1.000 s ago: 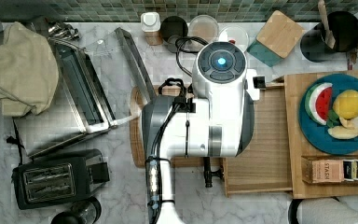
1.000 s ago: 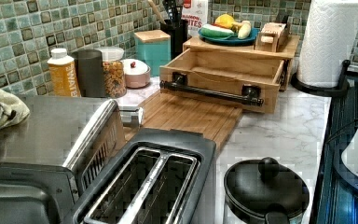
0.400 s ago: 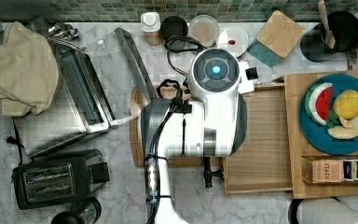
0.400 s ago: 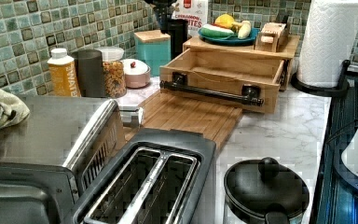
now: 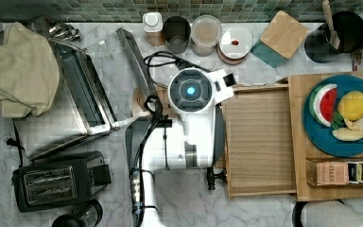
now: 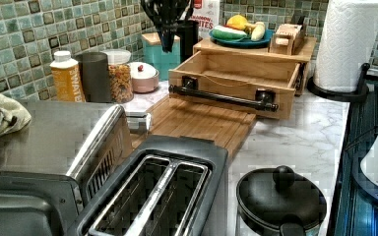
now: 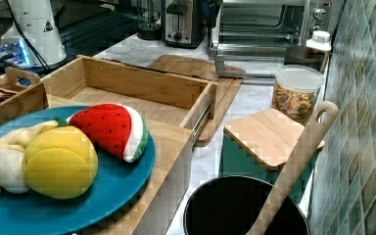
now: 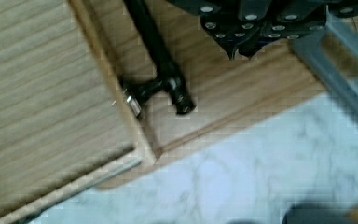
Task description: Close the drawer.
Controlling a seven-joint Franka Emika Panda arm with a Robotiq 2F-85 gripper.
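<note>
Meanwhile the arm (image 5: 191,127) has slid toward the top view's left over the last second, its wrist now above the cutting board (image 6: 202,120) in front of the drawer (image 5: 260,137). That drawer stays pulled out over the counter (image 6: 295,140), handle (image 8: 156,51) untouched, so closing hasn't begun. The gripper (image 8: 242,46) is nearly closed.

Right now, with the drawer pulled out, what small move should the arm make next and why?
Probably lower the gripper toward the black bar handle and set it against the drawer front. The drawer stands well out from its bamboo stand, and in the wrist view the gripper is still well above the handle, apparently not touching it.
</note>
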